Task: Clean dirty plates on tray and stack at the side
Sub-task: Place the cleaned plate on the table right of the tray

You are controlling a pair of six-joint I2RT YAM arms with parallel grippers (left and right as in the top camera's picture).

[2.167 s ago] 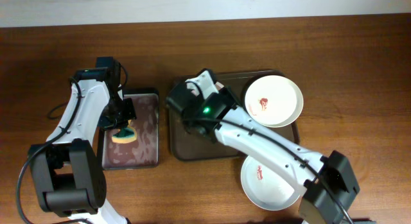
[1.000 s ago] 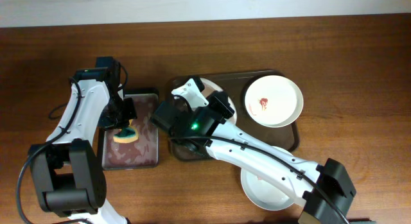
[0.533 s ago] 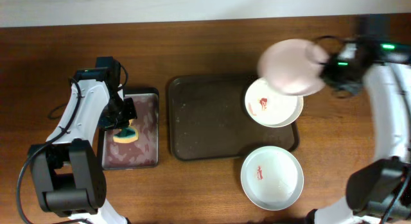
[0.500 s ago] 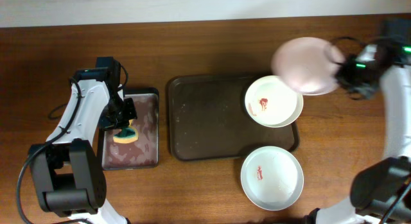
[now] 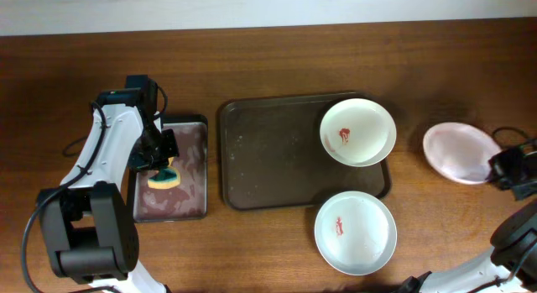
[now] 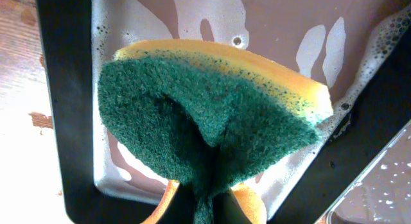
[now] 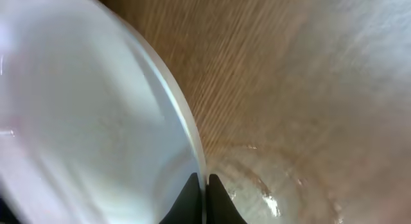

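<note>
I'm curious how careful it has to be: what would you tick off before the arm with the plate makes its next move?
1. Grip of right gripper on held plate rim: ok.
2. That held plate set down on table: cannot tell.
3. No red smear on held plate: ok.
4. Grip of left gripper on sponge: ok.
5. Other plates wiped: not ok; tray plate and front plate carry red smears.

Straight down over the whole table point(image 5: 277, 49), wrist views pressed close on the sponge point(image 6: 212, 121) leftward and the plate point(image 7: 96, 121) rim rightward, both visible overhead.
</note>
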